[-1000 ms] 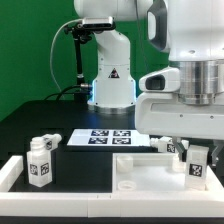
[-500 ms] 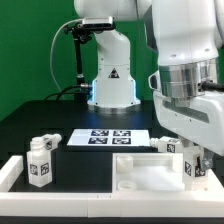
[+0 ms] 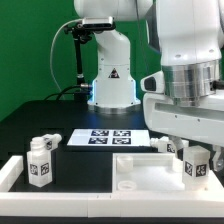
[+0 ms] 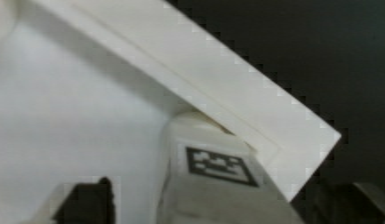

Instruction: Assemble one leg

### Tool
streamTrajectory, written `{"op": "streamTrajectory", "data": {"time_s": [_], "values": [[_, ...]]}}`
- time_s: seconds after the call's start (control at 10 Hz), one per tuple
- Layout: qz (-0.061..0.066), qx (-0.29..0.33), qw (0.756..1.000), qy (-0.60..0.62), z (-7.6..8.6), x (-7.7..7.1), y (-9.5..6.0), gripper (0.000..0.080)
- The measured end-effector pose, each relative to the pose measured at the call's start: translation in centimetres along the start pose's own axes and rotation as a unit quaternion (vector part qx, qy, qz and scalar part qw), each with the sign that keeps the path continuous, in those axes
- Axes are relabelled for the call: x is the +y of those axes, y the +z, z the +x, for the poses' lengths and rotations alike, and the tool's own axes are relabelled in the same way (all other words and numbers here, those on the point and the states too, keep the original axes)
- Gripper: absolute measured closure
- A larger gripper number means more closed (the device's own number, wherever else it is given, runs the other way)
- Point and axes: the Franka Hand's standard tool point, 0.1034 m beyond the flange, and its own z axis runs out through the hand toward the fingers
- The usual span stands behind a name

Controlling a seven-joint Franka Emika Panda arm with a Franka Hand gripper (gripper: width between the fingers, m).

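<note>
Exterior view, left to right: two white tagged pegs (image 3: 40,158) stood well off to the gripper's left by the tray wall, then the marker board (image 3: 112,137) on the black table (image 3: 40,115), then the white tray-like piece (image 3: 140,172). The leg (image 3: 195,163) was at the exterior view's right, directly under the arm: small white blocky peg, upright, black-and-white square tag on its facing side. Another tagged peg (image 3: 166,146) sat just beside it. Gripper (image 3: 197,150) mostly in view there. Wrist view: the leg (image 4: 215,178) sat between the two dark fingers (image 4: 91,200), gaps on both sides, jaws spread wide, not touching it.
</note>
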Motion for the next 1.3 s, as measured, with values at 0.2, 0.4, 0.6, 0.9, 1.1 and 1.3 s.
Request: {"op": "streamTrajectory", "data": {"time_s": [0.2, 0.4, 0.6, 0.9, 1.1, 1.3], "values": [[-0.020, -0.001, 0.999, -0.039, -0.9, -1.0, -0.3, 0.0171], [-0.022, 0.000, 0.999, -0.045, -1.0, -0.9, -0.3, 0.0151], [-0.029, 0.017, 0.989, -0.143, -1.2, -1.0, -0.3, 0.0151], [-0.019, 0.027, 0.983, -0.182, 0.2, -0.5, -0.2, 0.0151], [-0.019, 0.027, 0.983, -0.180, 0.0, -0.6, -0.1, 0.0151], [-0.024, 0.028, 0.977, -0.211, 0.0, -0.6, -0.2, 0.0151]]}}
